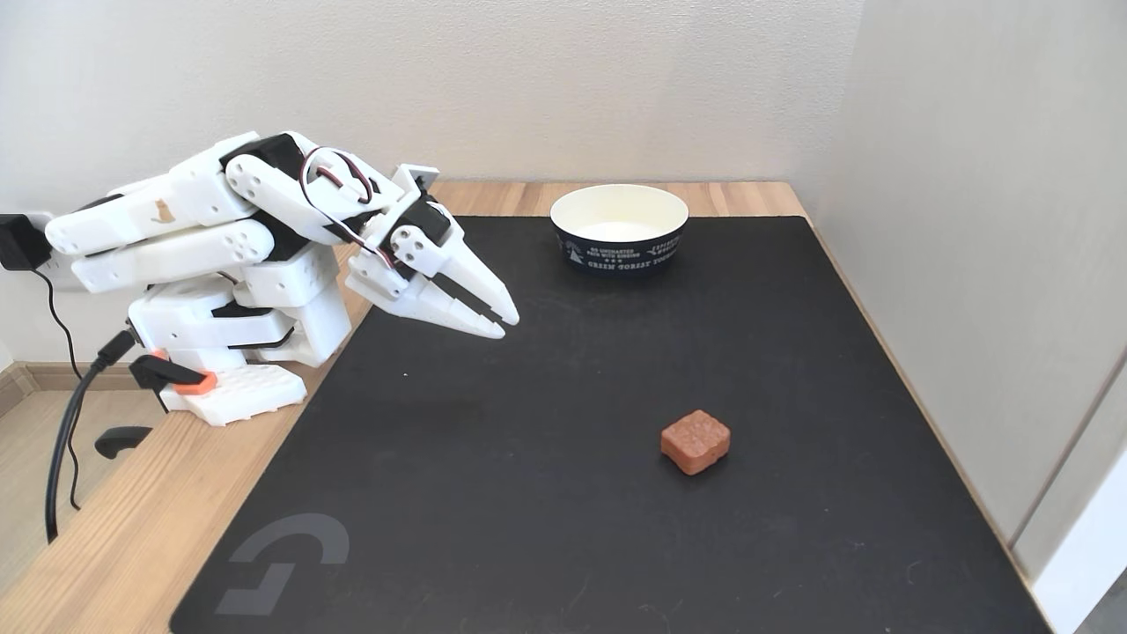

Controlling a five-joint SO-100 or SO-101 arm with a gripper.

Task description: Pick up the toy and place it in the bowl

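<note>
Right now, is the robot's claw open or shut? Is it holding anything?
Gripper: shut, holding nothing; the toy lies apart on the black mat.

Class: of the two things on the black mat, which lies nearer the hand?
The reddish-brown toy; the bowl, navy outside, sits farther from the hand.

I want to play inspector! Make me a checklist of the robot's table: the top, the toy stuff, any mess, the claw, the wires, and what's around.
Surface: black rubbery mat on a wooden table.
Job's things: small reddish-brown bumpy block lying on the mat, apart from the round paper bowl, navy outside, cream inside, at the far edge.
Clutter: nothing seen.
Grippers: white two-finger gripper above the mat, fingers nearly together, holding nothing.
Cables: black cable by the arm's base; thin wires looped on the wrist.
Surroundings: pale walls.
</note>
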